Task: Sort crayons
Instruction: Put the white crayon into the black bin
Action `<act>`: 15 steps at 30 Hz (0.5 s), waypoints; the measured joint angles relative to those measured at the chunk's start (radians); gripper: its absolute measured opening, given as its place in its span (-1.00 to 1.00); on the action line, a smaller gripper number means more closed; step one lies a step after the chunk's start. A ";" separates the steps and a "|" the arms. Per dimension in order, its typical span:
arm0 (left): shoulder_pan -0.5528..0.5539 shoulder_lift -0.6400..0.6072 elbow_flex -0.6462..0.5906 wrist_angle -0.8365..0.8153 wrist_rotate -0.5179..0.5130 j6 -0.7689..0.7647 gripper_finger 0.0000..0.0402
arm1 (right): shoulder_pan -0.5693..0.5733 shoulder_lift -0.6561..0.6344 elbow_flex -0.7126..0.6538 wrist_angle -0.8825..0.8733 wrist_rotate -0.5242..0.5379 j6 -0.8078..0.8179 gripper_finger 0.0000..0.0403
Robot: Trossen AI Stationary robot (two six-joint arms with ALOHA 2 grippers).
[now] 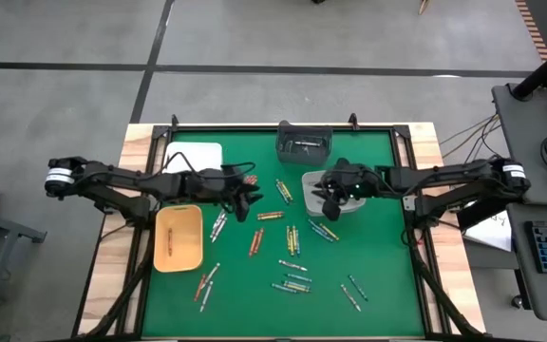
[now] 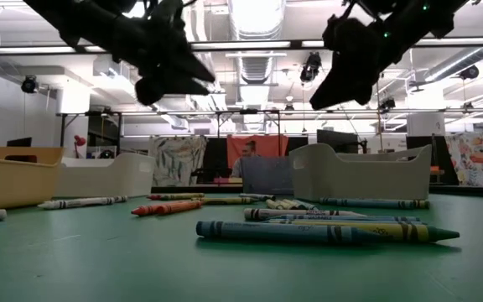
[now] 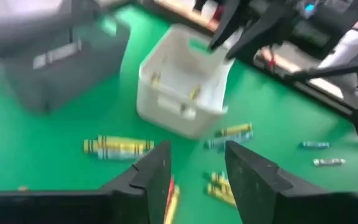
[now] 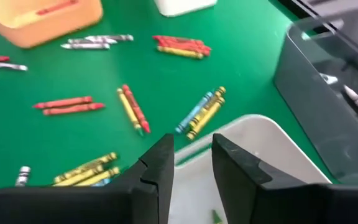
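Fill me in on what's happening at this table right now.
Two robot arms are sorting crayons scattered over a green table into bins. The right gripper hangs open over the white bin, which already holds a few crayons. The left gripper hovers open and empty above the mat, near the orange bin. A dark bin at the far edge also holds some crayons. Most crayons are not yet sorted.

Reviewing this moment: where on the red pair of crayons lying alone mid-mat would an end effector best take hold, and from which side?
Probably the red crayon pair at mid-length, from straight above, fingers across the short width: they lie flat on the mat, side by side.
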 joint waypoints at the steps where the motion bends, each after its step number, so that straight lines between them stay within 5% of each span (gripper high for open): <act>1: -0.005 0.000 0.000 -0.032 0.000 -0.031 -0.36 | 0.007 -0.003 0.000 0.010 0.000 -0.003 -0.54; 15: -0.066 0.105 0.054 -0.259 -0.002 -0.291 -0.43 | 0.020 -0.008 0.000 0.083 0.000 -0.053 -0.62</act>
